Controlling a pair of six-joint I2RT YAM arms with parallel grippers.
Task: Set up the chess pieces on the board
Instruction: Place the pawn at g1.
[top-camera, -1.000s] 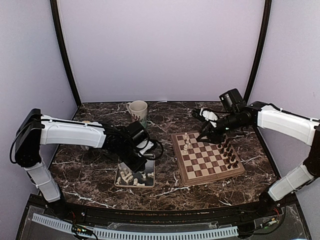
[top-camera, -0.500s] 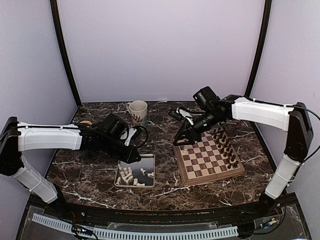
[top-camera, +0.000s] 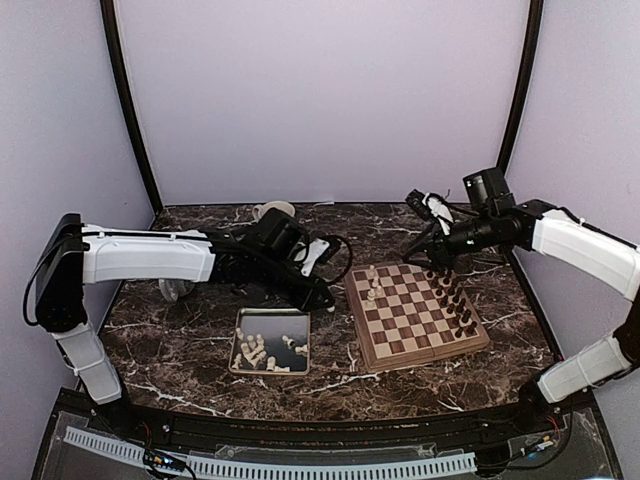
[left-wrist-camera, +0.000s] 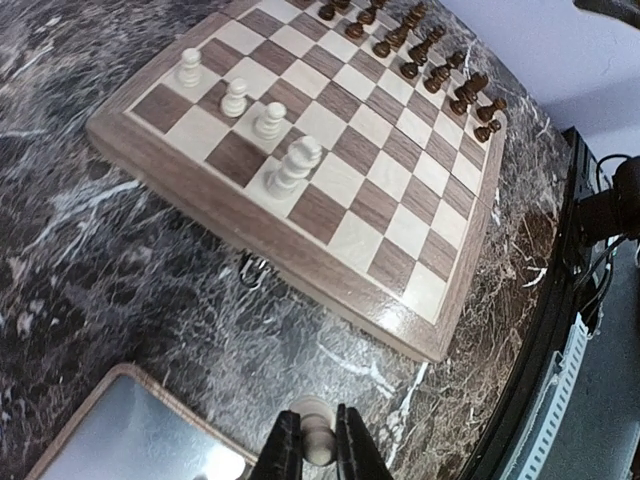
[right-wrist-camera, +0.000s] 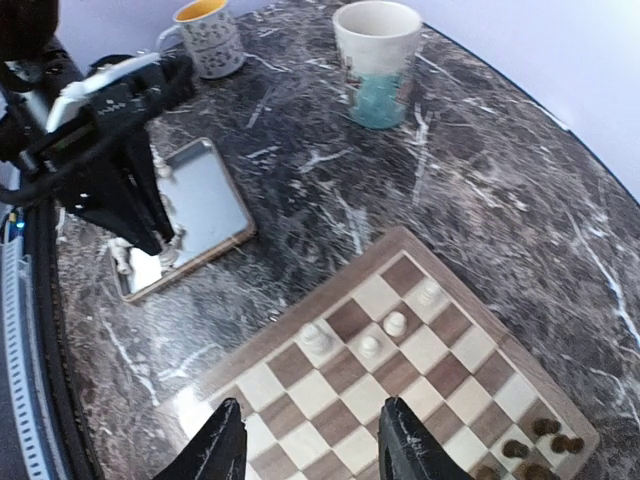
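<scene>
The left gripper (left-wrist-camera: 316, 447) is pinching a single cream piece (left-wrist-camera: 316, 428) between its two fingers, which are closed tight against its sides. It is hanging over a strip of bare marble table (left-wrist-camera: 120, 270). Ahead of the fingertips, the near edge of the board (left-wrist-camera: 350, 235) is running across at a slant, with open stone lying between the edge and the held piece. Just behind and to one side of these fingers, a corner of the metal tray (left-wrist-camera: 140, 435) is showing, close by but not touching. Beyond the board's edge, four cream pieces (left-wrist-camera: 269, 118) are standing in a loose diagonal near one corner, with many bare squares around them. The dark pieces (left-wrist-camera: 420, 50) are crowding the far edge.

The right gripper (right-wrist-camera: 315, 440) is hovering with its jaws apart and nothing between them. Board squares are lying directly beneath it, the same four cream pieces a little ahead. Further out from it, past the board's edge, open marble is stretching towards a white mug (right-wrist-camera: 375, 50) and a patterned mug (right-wrist-camera: 205, 35). More loose cream pieces (top-camera: 262, 352) are lying in the tray.
</scene>
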